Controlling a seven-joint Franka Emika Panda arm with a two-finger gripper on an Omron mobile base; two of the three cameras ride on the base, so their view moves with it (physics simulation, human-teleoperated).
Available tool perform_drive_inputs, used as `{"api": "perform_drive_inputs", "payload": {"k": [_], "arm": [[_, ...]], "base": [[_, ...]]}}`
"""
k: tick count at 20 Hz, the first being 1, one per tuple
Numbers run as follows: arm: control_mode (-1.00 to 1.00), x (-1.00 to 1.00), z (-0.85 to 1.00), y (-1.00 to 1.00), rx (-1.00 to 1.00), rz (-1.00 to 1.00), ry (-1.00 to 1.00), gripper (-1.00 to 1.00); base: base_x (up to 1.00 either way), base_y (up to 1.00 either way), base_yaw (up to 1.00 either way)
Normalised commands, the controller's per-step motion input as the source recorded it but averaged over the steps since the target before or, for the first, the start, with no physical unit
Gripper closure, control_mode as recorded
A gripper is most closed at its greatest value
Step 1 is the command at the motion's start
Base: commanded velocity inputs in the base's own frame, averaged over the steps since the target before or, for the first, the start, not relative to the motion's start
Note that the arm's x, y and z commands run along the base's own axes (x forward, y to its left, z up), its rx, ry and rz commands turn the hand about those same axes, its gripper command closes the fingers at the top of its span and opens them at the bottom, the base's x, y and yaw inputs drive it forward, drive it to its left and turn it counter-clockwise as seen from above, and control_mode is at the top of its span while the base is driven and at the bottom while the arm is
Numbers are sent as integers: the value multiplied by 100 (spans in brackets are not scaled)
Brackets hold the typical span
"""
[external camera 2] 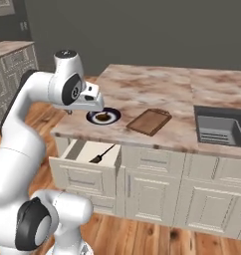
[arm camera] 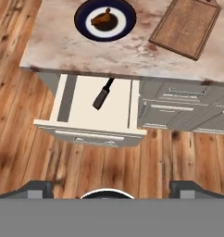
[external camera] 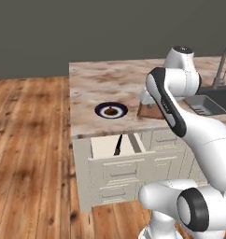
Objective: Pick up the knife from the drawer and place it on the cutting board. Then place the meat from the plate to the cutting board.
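Note:
The drawer [arm camera: 86, 115] stands pulled out below the counter's front edge. In it lies the knife [arm camera: 102, 95], black handle toward the drawer front and blade pointing under the counter; it also shows as the knife [external camera 2: 102, 154] and the knife [external camera: 118, 145]. On the counter above sits the navy-rimmed plate [arm camera: 105, 19] with the meat [arm camera: 102, 18] on it. To its right lies the brown cutting board [arm camera: 185, 27], bare. My gripper [arm camera: 112, 187] hangs high above the drawer, looking down, open, with nothing between its fingertips.
A sink [external camera 2: 217, 129] is sunk into the marble counter [external camera 2: 152, 84] right of the board, with a faucet [external camera: 222, 65] behind it. Shut cream cabinet fronts [external camera 2: 152, 189] run right of the drawer. Wooden floor [external camera: 31, 154] lies in front and to the left.

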Motion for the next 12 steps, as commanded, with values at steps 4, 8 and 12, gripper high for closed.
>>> {"api": "perform_drive_inputs", "payload": {"k": [4, 8, 12], "arm": [[100, 0, 0, 0, 0, 0, 0, -100], [100, 0, 0, 0, 0, 0, 0, -100], [100, 0, 0, 0, 0, 0, 0, -100]], "base": [[20, -64, 29], [25, -64, 31], [31, -48, 29]]}}
